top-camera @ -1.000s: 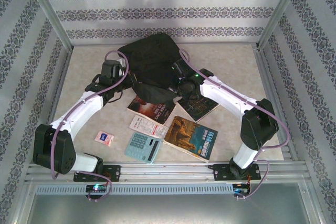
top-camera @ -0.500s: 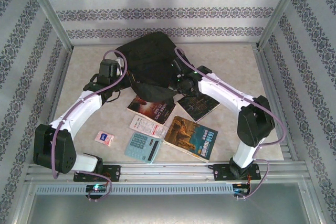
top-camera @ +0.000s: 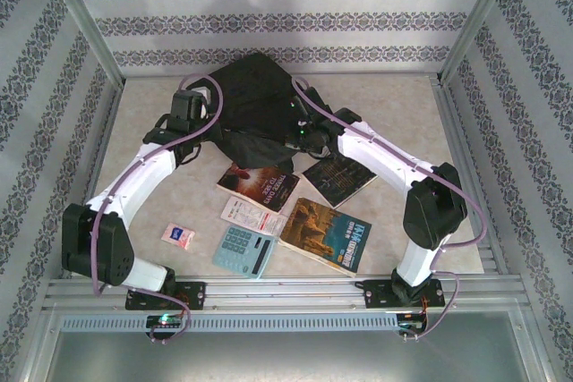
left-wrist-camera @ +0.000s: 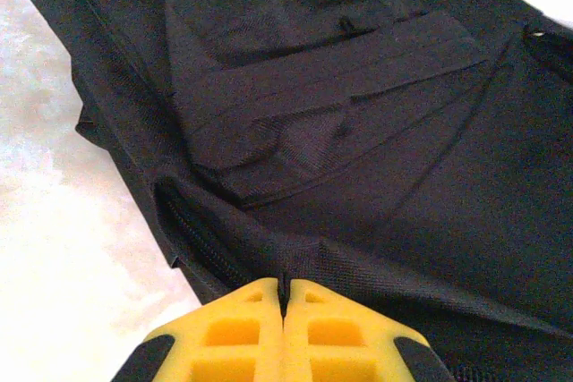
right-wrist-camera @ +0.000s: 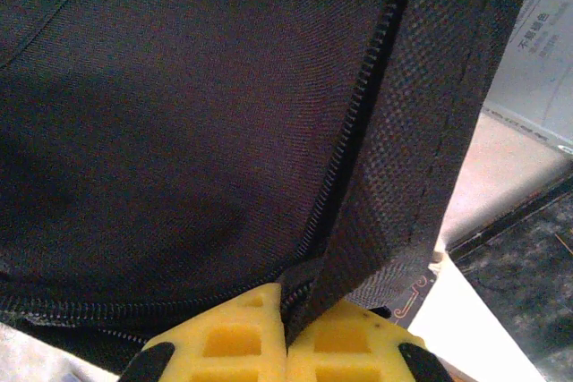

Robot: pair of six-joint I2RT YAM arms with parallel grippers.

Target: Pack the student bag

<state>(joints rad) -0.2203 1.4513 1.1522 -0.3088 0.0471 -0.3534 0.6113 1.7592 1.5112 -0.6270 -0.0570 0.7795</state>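
Observation:
The student bag [top-camera: 255, 100] is a large black fabric backpack lying at the back middle of the table, its open zip edge toward the books. My left gripper [top-camera: 208, 131] is shut on the bag's fabric edge at the left side; in the left wrist view the yellow fingers [left-wrist-camera: 242, 328] pinch black cloth of the bag [left-wrist-camera: 358, 131]. My right gripper [top-camera: 298, 136] is shut on the bag's zip edge at the right; in the right wrist view the bag's zipper flap [right-wrist-camera: 394, 176] runs down between the yellow fingers [right-wrist-camera: 233, 342].
Near the bag's mouth lie a dark red book [top-camera: 260, 187], a dark book [top-camera: 338, 176] and a blue and orange book [top-camera: 327, 233]. A white booklet [top-camera: 253, 215], a teal calculator [top-camera: 243, 251] and a small pink packet [top-camera: 177, 235] sit closer to me.
Both grippers have moved away from me with the bag's edge, and the bag has shifted toward the back wall. The bag's flap still droops over the edge of the dark red book.

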